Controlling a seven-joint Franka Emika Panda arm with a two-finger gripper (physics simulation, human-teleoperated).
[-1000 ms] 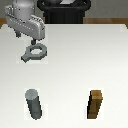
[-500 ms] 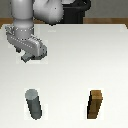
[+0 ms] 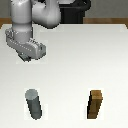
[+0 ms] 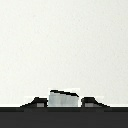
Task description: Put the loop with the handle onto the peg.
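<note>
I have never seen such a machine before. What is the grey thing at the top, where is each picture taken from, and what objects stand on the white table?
These are simulator renders. The grey machine is a robot arm; its gripper is lowered to the white table. The exterior view looks at the whole scene from outside. The wrist view comes from a camera on the arm, looking past the gripper's fingers. Between them sits a light grey piece, probably the loop with the handle; I cannot tell whether it is gripped. On the table stand the peg, an upright grey cylinder, and a brown block.
</note>
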